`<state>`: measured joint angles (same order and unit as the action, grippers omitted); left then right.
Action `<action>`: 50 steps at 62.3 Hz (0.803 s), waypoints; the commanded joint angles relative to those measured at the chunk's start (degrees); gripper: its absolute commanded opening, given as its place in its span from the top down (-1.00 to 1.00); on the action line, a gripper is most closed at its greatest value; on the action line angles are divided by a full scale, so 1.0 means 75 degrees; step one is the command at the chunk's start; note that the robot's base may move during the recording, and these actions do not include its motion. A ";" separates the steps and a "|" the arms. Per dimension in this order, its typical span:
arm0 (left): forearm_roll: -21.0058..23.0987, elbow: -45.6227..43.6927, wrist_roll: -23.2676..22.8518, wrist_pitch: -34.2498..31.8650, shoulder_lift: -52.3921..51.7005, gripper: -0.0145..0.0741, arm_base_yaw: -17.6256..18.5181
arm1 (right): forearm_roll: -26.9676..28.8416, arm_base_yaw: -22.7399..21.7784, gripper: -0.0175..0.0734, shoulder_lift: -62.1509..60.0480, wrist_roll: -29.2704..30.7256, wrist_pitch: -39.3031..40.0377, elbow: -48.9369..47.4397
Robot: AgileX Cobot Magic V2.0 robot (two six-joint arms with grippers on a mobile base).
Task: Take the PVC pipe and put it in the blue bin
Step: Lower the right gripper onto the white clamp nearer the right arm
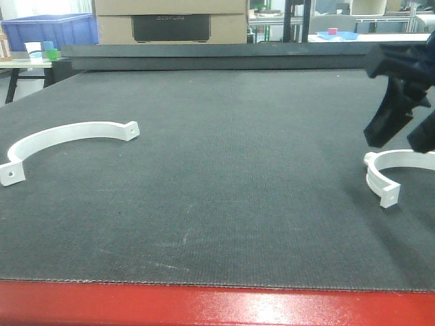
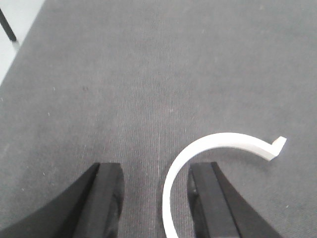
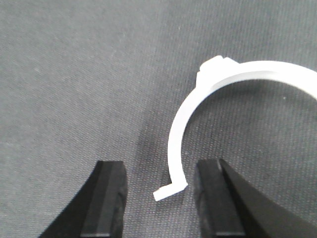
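Wide dark grey mat (image 1: 217, 176), red front edge. Behind: cardboard box (image 1: 170, 8) with black panel (image 1: 170, 27), lettering too blurred to read. Blue bin (image 1: 51, 30) far back left. Left gripper (image 2: 156, 198) and right gripper (image 3: 158, 198) spread wide, holding nothing. White curved left pipe piece (image 2: 228, 140) and right pipe piece (image 3: 257, 69) flat on mat, well apart from bin, each reaching between the fingers.
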<state>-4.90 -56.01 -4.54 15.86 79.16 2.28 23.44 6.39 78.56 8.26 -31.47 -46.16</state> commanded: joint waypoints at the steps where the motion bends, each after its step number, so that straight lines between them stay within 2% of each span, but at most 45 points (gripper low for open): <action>1: 0.0039 -0.0087 -0.0053 -0.0082 0.0087 0.12 0.0010 | -0.0051 0.0022 0.13 0.0095 0.0047 0.0058 -0.0036; 14: 0.0039 -0.0087 -0.0053 -0.0166 0.0236 0.12 0.0010 | -0.0074 0.0022 0.31 0.0160 0.0047 0.0161 -0.0048; 50: 0.0039 -0.0087 -0.0053 -0.0288 0.0254 0.12 0.0010 | -0.0499 0.0321 0.31 0.0687 0.0033 0.0301 -0.0295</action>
<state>-4.90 -56.14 -4.54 14.67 81.05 2.28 21.23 8.74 83.54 8.30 -30.50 -47.28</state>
